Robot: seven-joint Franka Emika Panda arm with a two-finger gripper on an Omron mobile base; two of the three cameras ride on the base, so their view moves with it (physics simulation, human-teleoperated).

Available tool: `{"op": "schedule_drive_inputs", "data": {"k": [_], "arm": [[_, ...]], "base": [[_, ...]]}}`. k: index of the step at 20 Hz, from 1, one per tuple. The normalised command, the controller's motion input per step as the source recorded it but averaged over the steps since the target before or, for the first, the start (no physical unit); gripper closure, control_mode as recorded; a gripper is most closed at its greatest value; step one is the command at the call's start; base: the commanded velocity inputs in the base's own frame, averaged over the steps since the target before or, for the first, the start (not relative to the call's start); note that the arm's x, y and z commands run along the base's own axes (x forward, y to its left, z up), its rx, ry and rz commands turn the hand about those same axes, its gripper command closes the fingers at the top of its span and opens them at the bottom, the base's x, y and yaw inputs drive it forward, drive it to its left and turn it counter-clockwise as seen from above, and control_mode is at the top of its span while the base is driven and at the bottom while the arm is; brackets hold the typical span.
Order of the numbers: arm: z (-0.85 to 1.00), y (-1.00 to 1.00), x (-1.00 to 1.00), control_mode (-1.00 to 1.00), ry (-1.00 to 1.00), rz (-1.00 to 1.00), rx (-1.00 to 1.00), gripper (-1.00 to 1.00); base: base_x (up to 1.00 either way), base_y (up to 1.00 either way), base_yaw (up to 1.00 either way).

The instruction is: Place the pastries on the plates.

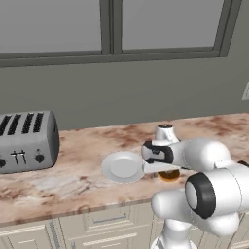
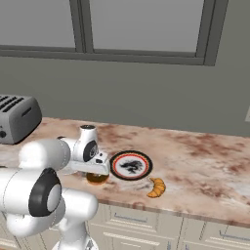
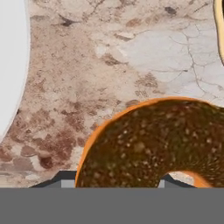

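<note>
On the desk [image 1: 73,182] near its front edge, the hand [image 2: 96,170] sits low over the donut [image 3: 153,144]; whether its fingers grip cannot be told. The croissant [image 2: 156,187] lies nearby, the white plate [image 1: 122,167] and patterned plate [image 2: 131,165] flank the donut, toaster [image 1: 26,141] beyond.

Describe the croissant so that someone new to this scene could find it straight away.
On the marbled counter under the window, look to the right of the black-and-red rimmed plate, near the front edge. The croissant lies there on bare stone: a small golden-orange crescent, unlike the round brown-glazed donut beneath the robot's hand.
</note>
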Motion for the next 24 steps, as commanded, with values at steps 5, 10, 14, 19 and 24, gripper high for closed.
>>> {"op": "schedule_drive_inputs", "data": {"k": [5,10,14,19,24], "arm": [[0.51,0.01,-0.07,-1.00,0.00,0.00,0.00,1.00],[0.43,0.21,0.00,-1.00,0.00,0.00,0.00,1.00],[0.07,0.40,0.00,-1.00,0.00,0.00,0.00,1.00],[0.00,0.55,0.01,-1.00,0.00,0.00,0.00,1.00],[0.00,0.60,0.11,-1.00,0.00,0.00,0.00,1.00]], "base": [[0.00,0.00,0.00],[0.00,0.00,0.00],[0.00,0.00,0.00],[0.00,0.00,0.00],[0.00,0.00,0.00]]}}
